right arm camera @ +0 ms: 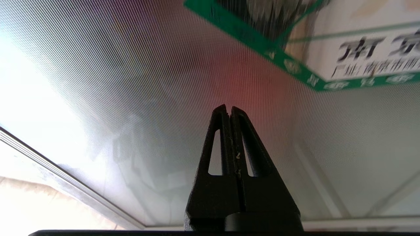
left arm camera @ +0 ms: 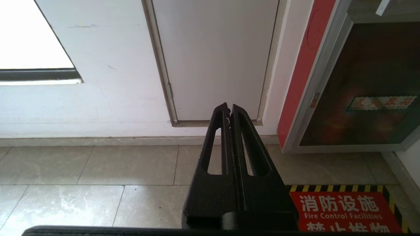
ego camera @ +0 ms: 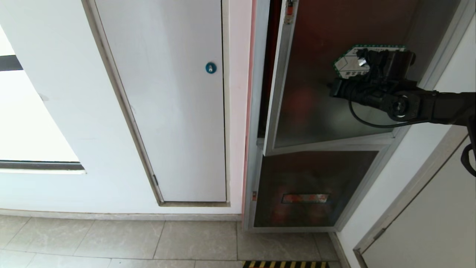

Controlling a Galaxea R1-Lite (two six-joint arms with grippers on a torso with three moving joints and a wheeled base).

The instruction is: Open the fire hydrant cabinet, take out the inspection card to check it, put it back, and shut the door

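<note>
Head view gives us the cabinet (ego camera: 256, 111), a tall silver metal frame set in the white wall, filling the picture from about twelve to four o'clock. Its door (ego camera: 316, 108) is a long upright panel of dark frosted glass in a silver aluminium frame; its long axis runs vertically, and it stands slightly ajar, the edge at nine o'clock swung out from the frame with a dark red strip of the interior showing in the gap. A small red latch (ego camera: 289, 8) sits at the top of that free edge. On the glass at two o'clock is a hexagonal sticker (ego camera: 347, 63) with a green patterned border and white field; in the right wrist view we read only blurred black Chinese characters on it.

Our right gripper (right arm camera: 229, 109), matte black with slotted, tapering fingers, has its fingers pressed together with nothing between them, its tip pointing at the finely ribbed glass just below the sticker. Whether it touches the glass we cannot tell.

Our left gripper (left arm camera: 229, 107) is likewise closed and empty, hanging low over glossy beige floor tiles. Near it lies a red floor sign (left arm camera: 343, 209) edged in yellow and black stripes, reading "消防设施 Fire Control Facilities".

Below the door sits a smaller dark glass panel (ego camera: 312, 186) bearing a red label. At nine o'clock of the cabinet is a plain white door (ego camera: 167, 93) with a round blue lock (ego camera: 211, 67).
</note>
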